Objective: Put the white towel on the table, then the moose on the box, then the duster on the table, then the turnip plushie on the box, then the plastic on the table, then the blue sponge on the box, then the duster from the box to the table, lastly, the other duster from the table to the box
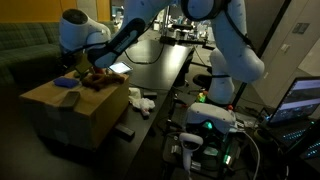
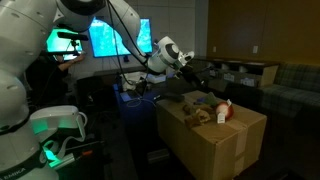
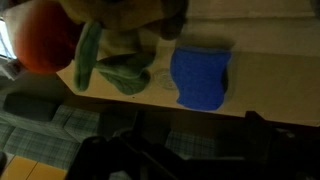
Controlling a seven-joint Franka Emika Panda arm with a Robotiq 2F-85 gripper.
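Note:
The cardboard box (image 1: 75, 110) (image 2: 215, 135) carries the blue sponge (image 1: 67, 83) (image 3: 200, 78), the brown moose (image 1: 95, 78) (image 2: 195, 112) and the red turnip plushie (image 2: 224, 110) (image 3: 45, 45) with green leaves. My gripper (image 1: 85, 62) (image 2: 185, 62) hovers above the box's far edge, just off the sponge. In the wrist view its dark fingers (image 3: 180, 150) stand apart with nothing between them. White cloth-like items (image 1: 140, 100) lie on the dark table beside the box. I cannot make out the dusters.
The long dark table (image 1: 165, 70) holds cables and equipment at its far end. A green-lit control unit (image 1: 205, 125) (image 2: 55, 125) stands by the robot base. Monitors (image 2: 105, 38) glow behind. A checked sofa (image 1: 25, 50) (image 3: 60, 130) stands beyond the box.

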